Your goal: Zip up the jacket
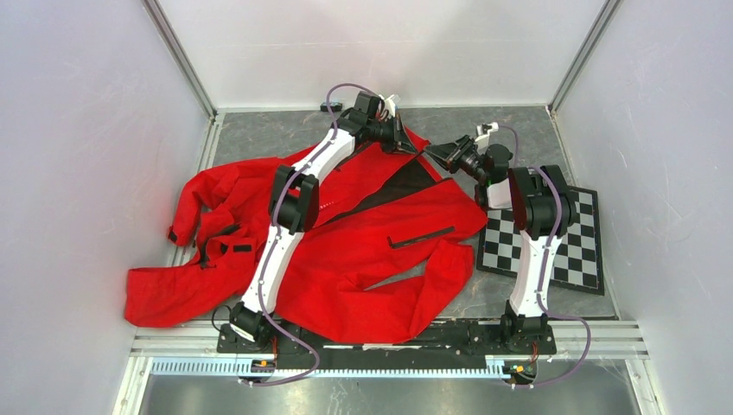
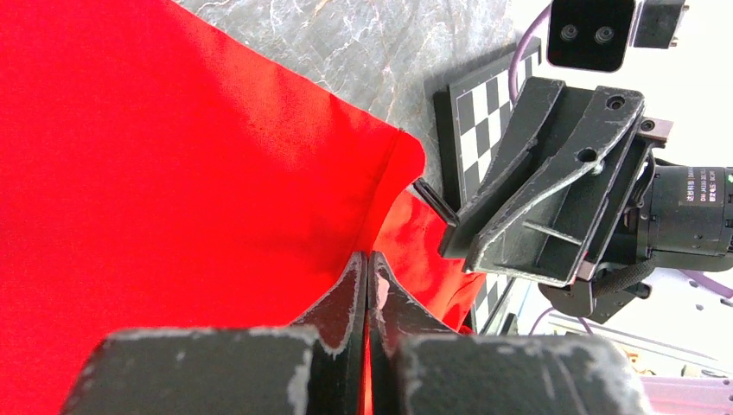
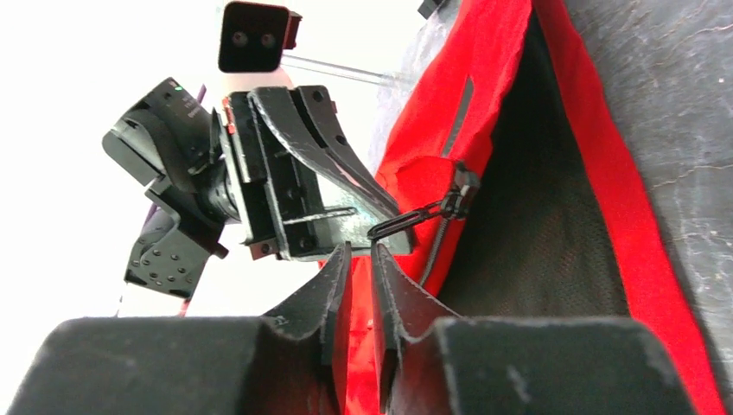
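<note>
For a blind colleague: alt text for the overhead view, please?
A red jacket lies spread on a grey table, its front open at the far end showing dark lining. A robot's left gripper and right gripper nearly meet at that opening. A checkerboard lies to the right.

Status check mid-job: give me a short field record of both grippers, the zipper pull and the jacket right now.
left gripper: shut on red fabric of the jacket, near the zipper pull
right gripper: closing, apparently on the zipper pull
jacket: spread out, front open at the far end, dark lining showing
zip: not closed
checkerboard: right of the jacket, under the right arm
</note>
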{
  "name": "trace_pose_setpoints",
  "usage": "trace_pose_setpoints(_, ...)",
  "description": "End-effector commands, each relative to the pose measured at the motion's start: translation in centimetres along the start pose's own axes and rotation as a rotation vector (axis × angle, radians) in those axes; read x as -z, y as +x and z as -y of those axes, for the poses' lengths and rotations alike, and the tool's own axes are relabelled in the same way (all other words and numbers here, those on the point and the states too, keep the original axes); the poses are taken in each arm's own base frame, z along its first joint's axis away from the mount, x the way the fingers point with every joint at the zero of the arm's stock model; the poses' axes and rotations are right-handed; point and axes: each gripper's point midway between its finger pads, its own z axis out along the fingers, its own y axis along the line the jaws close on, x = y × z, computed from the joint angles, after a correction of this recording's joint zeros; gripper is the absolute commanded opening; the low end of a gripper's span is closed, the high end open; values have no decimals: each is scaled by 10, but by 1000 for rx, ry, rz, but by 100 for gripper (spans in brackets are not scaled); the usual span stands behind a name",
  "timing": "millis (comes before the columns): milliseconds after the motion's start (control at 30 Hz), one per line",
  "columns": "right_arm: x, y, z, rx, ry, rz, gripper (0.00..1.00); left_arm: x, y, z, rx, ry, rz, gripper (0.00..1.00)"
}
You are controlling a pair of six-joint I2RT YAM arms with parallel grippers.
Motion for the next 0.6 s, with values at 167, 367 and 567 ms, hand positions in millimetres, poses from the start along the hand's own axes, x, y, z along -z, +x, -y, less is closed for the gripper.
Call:
trace_pose_setpoints(167,-21,-27,-13,-26,-66,72,12,15,-12,38,-19,88,24,2)
trace_pose_setpoints(367,-51,-58,0,100,15,58,13,15,-11,37,-4,88,20,2)
trace_pose_setpoints(567,-6,-44,-5,285,62,8,52,16,-15,33,10,92,30,2)
